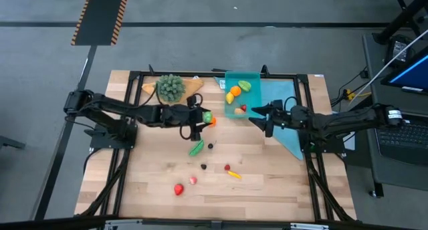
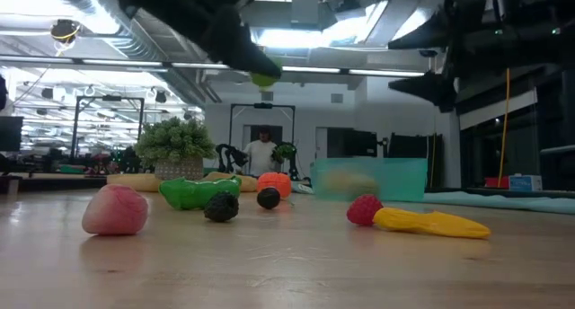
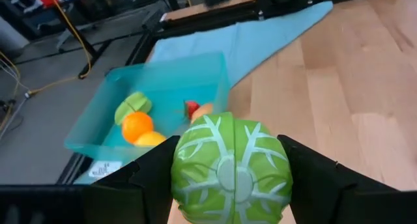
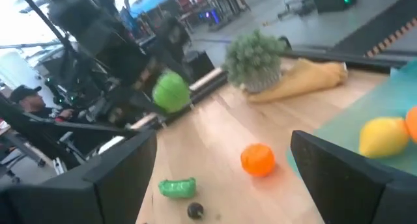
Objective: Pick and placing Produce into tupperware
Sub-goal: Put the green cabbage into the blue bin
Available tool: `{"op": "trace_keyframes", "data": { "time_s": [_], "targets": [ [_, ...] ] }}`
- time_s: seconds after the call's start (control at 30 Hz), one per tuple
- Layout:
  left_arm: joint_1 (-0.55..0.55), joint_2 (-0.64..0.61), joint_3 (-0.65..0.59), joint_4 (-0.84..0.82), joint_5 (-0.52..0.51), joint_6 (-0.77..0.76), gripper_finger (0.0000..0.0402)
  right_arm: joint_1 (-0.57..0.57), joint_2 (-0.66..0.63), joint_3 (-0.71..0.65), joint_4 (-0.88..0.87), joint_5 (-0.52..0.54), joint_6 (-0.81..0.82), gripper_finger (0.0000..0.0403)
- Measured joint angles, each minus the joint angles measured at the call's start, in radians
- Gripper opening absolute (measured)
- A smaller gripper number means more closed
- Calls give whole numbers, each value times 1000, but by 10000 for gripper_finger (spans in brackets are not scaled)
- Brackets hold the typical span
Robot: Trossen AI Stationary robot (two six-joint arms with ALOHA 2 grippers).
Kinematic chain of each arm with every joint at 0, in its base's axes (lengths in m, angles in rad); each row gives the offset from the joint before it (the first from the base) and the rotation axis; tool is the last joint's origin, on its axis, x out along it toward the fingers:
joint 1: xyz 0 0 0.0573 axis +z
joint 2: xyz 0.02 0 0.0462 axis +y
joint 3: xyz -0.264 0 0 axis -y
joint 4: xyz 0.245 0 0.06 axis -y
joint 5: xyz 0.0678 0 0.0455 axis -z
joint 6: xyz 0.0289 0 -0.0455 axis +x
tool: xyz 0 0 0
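Note:
My left gripper [image 1: 202, 118] is near the table's middle, shut on a round green cabbage-like piece of produce [image 3: 231, 168] with pale veins, held above the wood [image 2: 263, 77]. The teal tupperware [image 1: 242, 96] stands at the far middle, just beyond it, with orange, yellow, green and red pieces inside [image 3: 137, 126]. My right gripper [image 1: 257, 116] hovers open by the tupperware's near right corner, nothing between its fingers [image 4: 223, 146]. An orange piece [image 1: 212, 122] lies on the wood beside the left gripper. Several more pieces lie scattered toward the near edge [image 1: 200, 166]. My left gripper pinches the green ball between its two fingers [image 3: 153, 168], one on each opposite side of it [image 3: 181, 165]. The fingers come from the table's left, slanting a little downward. The ball is lifted clear of the table, veined face toward the wrist camera.
A bushy green plant [image 1: 170, 87] on a tan rumpled cloth sits at the far left of the tupperware. A light-blue cloth [image 1: 286, 120] lies under and right of the box. A green pod [image 1: 196, 148], dark pieces, and red, pink and yellow pieces [image 1: 234, 174] dot the near half.

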Motion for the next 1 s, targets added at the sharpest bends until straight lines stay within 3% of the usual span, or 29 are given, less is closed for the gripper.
{"op": "trace_keyframes", "data": {
  "time_s": [0.4, 0.53, 0.73, 1.0],
  "targets": [
    [30, 202, 265, -290, 38, 56, 226, -52, 183, 196, -109, -82, 20, 355],
    [30, 261, 338, -315, 29, 119, 226, -53, 266, 261, -106, -83, 17, 355],
    [34, 268, 370, -320, 0, 172, 226, -53, 374, 307, -89, -82, -7, 355],
    [48, 269, 375, -319, -3, 184, 226, -53, 524, 336, 84, -83, -4, 355]
  ]
}}
